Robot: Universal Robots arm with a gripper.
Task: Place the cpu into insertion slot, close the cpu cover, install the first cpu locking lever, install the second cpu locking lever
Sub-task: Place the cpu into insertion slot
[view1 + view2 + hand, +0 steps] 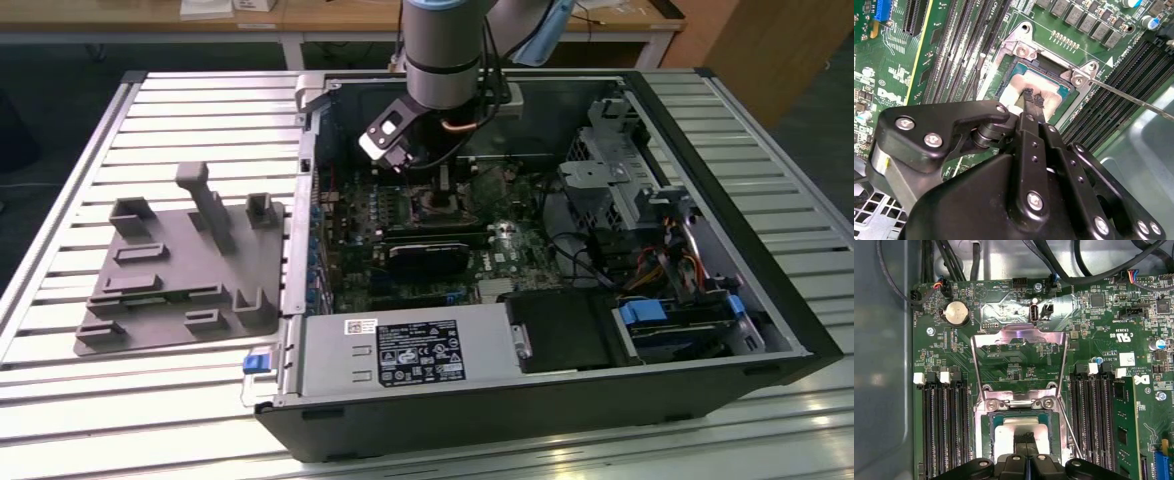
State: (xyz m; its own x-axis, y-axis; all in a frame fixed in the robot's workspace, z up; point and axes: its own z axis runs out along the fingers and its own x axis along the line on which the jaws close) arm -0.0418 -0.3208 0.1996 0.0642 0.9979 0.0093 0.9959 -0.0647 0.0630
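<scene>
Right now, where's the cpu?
In the first wrist view the cpu lies in the insertion slot, under the gripper tip, with the open cpu cover beyond it.

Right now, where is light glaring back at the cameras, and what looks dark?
In the exterior view, bright streaks glare off the ribbed table, while inside the computer case it is dim; in the first wrist view, the raised cpu cover shines white; in the second wrist view, the cpu looks washed pale against the black hand.
</scene>
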